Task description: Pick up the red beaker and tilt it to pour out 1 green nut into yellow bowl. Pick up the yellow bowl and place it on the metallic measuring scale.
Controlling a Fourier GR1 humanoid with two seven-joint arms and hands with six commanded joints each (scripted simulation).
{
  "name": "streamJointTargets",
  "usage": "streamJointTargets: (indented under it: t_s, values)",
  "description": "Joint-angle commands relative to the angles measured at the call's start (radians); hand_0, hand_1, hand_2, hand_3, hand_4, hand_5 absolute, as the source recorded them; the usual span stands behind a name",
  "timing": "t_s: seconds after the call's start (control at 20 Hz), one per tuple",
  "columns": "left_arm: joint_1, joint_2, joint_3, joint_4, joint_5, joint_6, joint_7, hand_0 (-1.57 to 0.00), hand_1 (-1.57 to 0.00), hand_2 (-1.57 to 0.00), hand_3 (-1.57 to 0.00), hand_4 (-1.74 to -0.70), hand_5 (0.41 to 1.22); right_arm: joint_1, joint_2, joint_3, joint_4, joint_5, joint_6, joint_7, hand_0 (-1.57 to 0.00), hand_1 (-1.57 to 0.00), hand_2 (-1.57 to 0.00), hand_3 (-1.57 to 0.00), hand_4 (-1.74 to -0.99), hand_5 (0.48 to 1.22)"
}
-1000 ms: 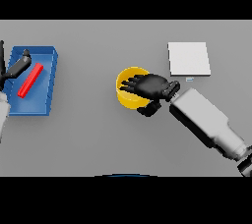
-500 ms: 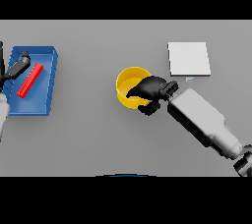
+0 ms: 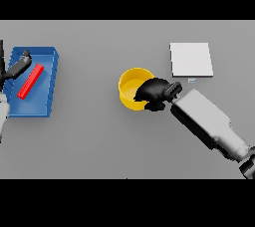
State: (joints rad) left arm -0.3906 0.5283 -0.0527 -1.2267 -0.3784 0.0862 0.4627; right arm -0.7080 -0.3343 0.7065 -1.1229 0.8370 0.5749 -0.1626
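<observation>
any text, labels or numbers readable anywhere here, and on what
None can be read.
The metallic measuring scale has a small bluish mark at its near edge, too small to read.
The yellow bowl, the red beaker and the blue tray show no lettering.
</observation>
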Motion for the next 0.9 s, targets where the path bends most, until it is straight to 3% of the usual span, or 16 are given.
streamJointTargets:
  t_s: [0.0, 0.2, 0.55, 0.65, 0.75, 0.85]
  values:
    - [0.001, 0.006, 0.002, 0.000, 0.000, -0.004, 0.001, 0.00, 0.00, 0.00, 0.00, -0.74, 0.689, 0.004, 0.000, -0.003, -0.002, -0.007, 0.000, 0.008, -1.47, -1.47, -1.28, -1.37, -1.702, 1.195]
    - [0.005, 0.005, 0.000, -0.008, 0.001, -0.006, -0.004, 0.00, 0.00, 0.00, 0.00, -0.73, 0.685, -0.007, -0.013, -0.008, -0.018, -0.015, -0.010, -0.012, -1.53, -1.53, -1.31, -1.40, -1.725, 1.210]
    - [-0.001, 0.010, 0.004, -0.005, 0.005, -0.010, -0.005, 0.00, 0.00, 0.00, 0.00, -0.73, 0.697, -0.025, -0.072, -0.074, -0.140, -0.054, 0.064, 0.052, -1.56, -1.56, -1.42, -1.24, -1.738, 1.219]
    - [0.000, 0.010, 0.007, 0.006, 0.003, -0.002, -0.015, 0.00, 0.00, 0.00, 0.00, -0.74, 0.693, -0.035, -0.088, -0.098, -0.168, -0.054, 0.063, 0.080, -1.57, -1.57, -1.42, -1.27, -1.739, 1.220]
    - [-0.019, 0.003, 0.004, 0.028, -0.002, 0.004, -0.016, 0.00, 0.00, 0.00, 0.00, -0.74, 0.697, -0.041, -0.098, -0.119, -0.166, -0.061, 0.055, 0.076, -1.57, -1.57, -1.44, -1.27, -1.740, 1.220]
    - [-0.023, 0.010, 0.014, 0.019, 0.007, 0.002, -0.023, 0.00, 0.00, 0.00, 0.00, -0.75, 0.697, -0.042, -0.118, -0.141, -0.154, -0.068, 0.044, 0.062, -1.57, -1.57, -1.44, -1.38, -1.740, 1.220]
